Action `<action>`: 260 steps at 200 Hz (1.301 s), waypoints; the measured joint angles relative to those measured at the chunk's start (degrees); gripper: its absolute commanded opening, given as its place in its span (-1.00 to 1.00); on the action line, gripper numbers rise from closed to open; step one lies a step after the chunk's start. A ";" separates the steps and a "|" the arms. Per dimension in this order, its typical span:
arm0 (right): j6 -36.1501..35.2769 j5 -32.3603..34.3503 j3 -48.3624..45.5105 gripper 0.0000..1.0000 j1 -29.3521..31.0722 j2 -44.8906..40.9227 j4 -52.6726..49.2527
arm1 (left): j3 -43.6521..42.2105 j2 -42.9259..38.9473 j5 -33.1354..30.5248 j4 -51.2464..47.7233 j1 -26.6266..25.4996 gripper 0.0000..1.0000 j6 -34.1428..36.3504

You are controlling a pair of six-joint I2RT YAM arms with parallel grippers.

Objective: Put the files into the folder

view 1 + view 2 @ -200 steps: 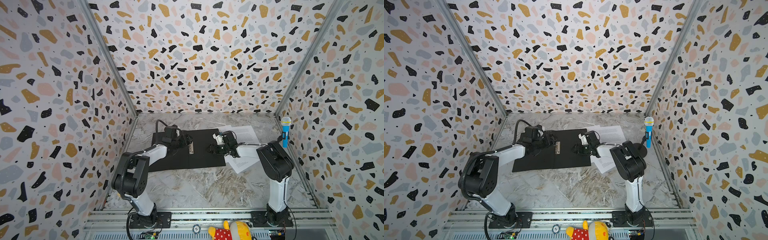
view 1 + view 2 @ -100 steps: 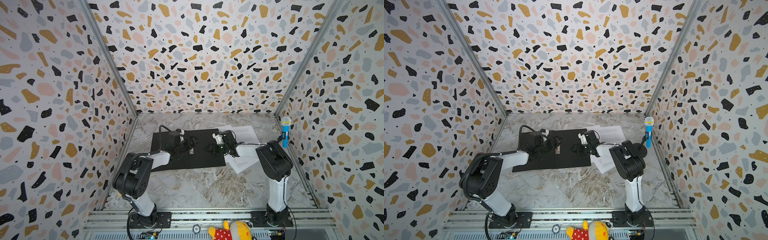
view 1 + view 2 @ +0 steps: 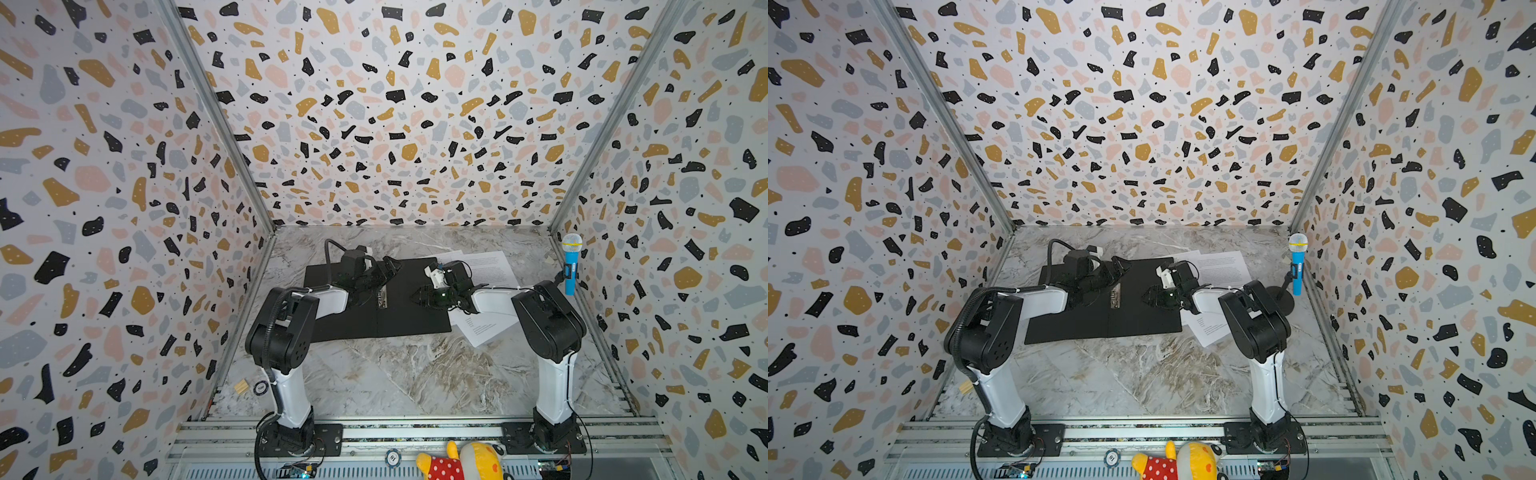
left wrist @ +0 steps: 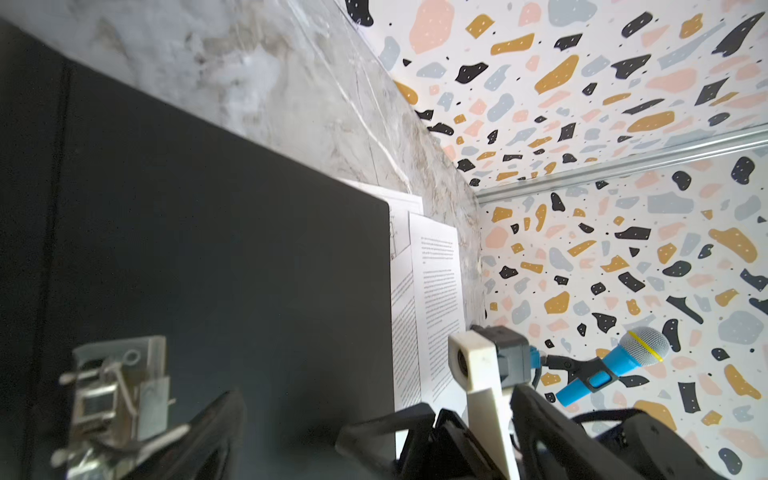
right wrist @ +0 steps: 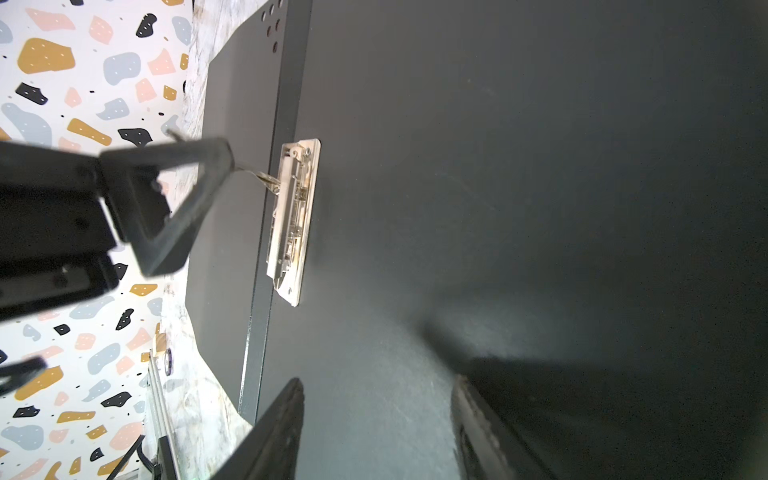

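The folder [image 3: 407, 324] [image 3: 1133, 324] lies open on the marble table, black inside up, its metal clip [image 3: 381, 298] [image 5: 293, 220] on the spine. My left gripper [image 3: 384, 272] [image 4: 378, 392] is open above the clip. One of its fingers [image 5: 178, 199] is at the clip's raised wire lever. My right gripper [image 3: 417, 296] [image 5: 378, 386] hovers open and empty over the folder's right half. The files [image 3: 486, 266] [image 4: 436, 291], white printed sheets, lie to the right of the folder, partly under its edge and under the right arm.
A blue toy microphone [image 3: 570, 266] [image 3: 1298, 266] stands on a stand by the right wall. A plush toy [image 3: 461, 461] lies on the front rail. A small wooden block [image 3: 241, 386] and a round token [image 3: 260, 387] sit at the front left. Patterned walls enclose three sides.
My left gripper has moved right, from the folder's left half to the spine clip, and its jaws have opened wider. The right arm has not moved.
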 measured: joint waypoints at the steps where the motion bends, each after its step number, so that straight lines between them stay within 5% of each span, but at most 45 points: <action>1: 0.00 0.00 0.00 0.16 0.00 0.00 0.02 | 0.11 0.07 0.02 0.00 0.04 0.99 0.00; 76: 0.02 -0.28 0.00 0.17 -0.07 -0.02 0.17 | 10.08 9.99 0.13 -3.32 2.71 0.99 0.76; 152: -1.84 1.36 -9.14 0.37 -3.74 -10.95 1.55 | 10.14 2.14 -1.97 -8.52 2.36 0.99 5.35; 192: -6.69 8.46 -11.76 0.51 -11.91 -20.09 0.70 | 15.74 1.18 -6.47 -14.43 -4.31 0.99 10.78; 260: -10.67 17.51 -12.57 0.54 -21.42 -19.37 -7.67 | 24.59 9.64 -8.11 -19.65 -15.96 0.99 14.19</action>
